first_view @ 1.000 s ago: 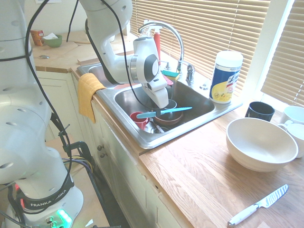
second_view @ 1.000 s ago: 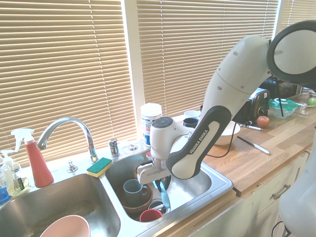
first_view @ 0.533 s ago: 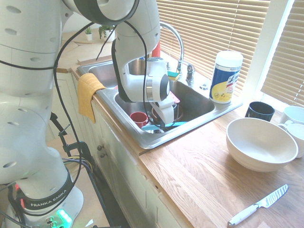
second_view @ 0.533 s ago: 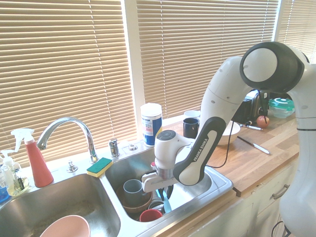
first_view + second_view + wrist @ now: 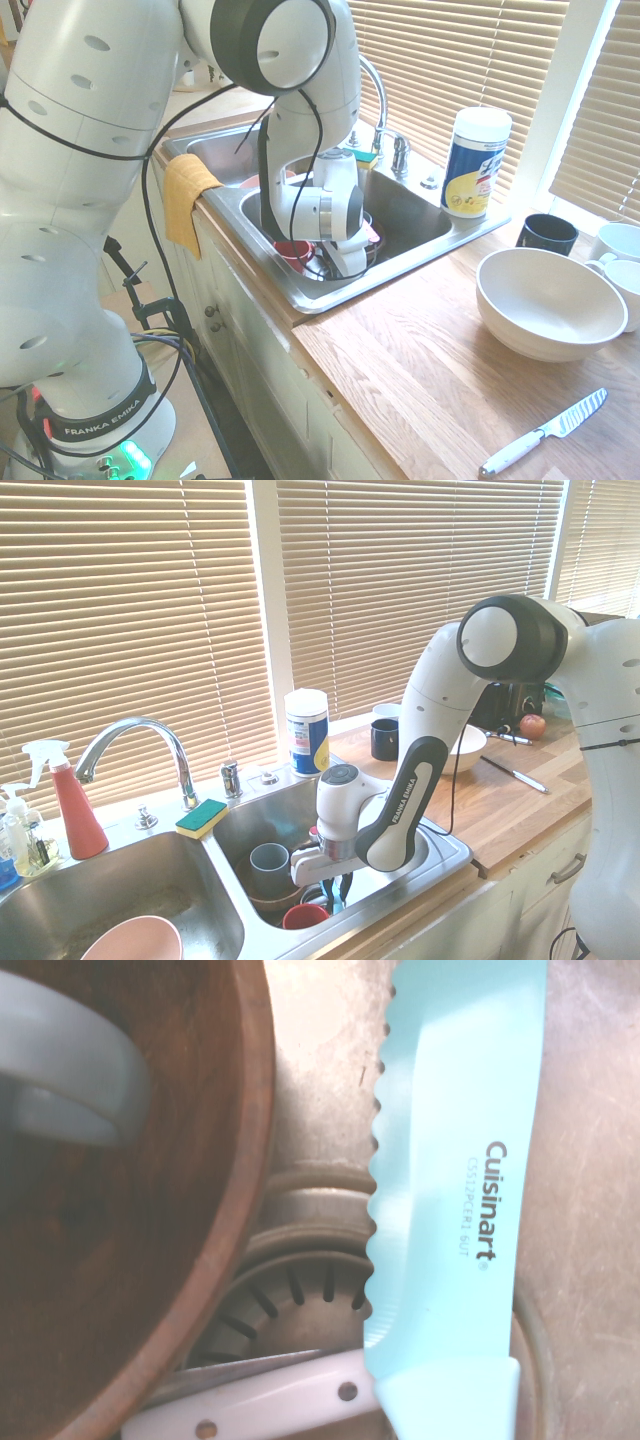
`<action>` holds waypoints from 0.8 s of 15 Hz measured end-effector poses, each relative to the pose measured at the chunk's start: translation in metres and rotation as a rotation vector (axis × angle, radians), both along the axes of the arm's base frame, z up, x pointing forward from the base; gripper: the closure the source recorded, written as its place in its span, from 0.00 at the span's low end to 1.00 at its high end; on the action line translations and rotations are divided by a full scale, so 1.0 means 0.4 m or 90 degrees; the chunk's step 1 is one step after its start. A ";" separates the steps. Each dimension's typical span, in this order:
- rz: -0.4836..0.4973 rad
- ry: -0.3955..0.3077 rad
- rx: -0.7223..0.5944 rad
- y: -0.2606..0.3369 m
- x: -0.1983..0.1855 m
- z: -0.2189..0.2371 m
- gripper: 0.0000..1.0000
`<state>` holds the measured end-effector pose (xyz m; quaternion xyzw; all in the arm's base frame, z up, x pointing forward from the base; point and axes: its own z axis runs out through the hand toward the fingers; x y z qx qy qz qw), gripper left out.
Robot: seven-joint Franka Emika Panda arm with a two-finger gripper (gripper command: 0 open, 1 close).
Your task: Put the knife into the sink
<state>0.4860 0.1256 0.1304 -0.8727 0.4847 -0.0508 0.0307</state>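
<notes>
Lower middle of the second exterior view, the fingers (image 5: 337,890) look clamped on the teal knife (image 5: 450,1210), down inside the sink (image 5: 448,863). Seems light, stiff, maybe slick, so I'd grab the handle. Wooden bowl (image 5: 255,1110)'s a bit farther back, left.

- In the first exterior view, a cream bowl (image 5: 550,300) sat on the right, a white-handled knife (image 5: 545,432) nearer.
- Beyond the bowl stood a black mug (image 5: 547,233); left of that, a wipes canister (image 5: 476,165).
- An orange towel (image 5: 188,190) hung at left.
- In the second exterior view, a red spray bottle (image 5: 78,810) stood far left.
- A gray mug (image 5: 70,1060) sat inside a wooden bowl (image 5: 180,1260).
</notes>
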 end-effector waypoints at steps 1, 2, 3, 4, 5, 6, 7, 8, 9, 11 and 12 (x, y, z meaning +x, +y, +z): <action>0.000 -0.001 0.001 0.000 0.000 0.000 0.00; 0.000 -0.002 0.002 0.000 0.001 0.000 0.00; 0.000 -0.002 0.002 0.000 0.001 0.000 0.00; 0.000 -0.002 0.003 0.000 0.000 0.000 0.00; 0.000 -0.003 0.004 0.001 0.000 0.000 0.00; 0.001 -0.004 0.006 0.002 0.000 0.000 0.00; 0.003 -0.005 0.008 0.004 -0.001 0.002 0.00; 0.005 -0.008 0.010 0.008 -0.001 0.005 0.00; 0.009 -0.012 0.012 0.016 -0.002 0.014 0.00; 0.015 -0.025 0.015 0.031 -0.005 0.050 0.00; 0.011 -0.028 0.019 0.036 -0.006 0.076 0.00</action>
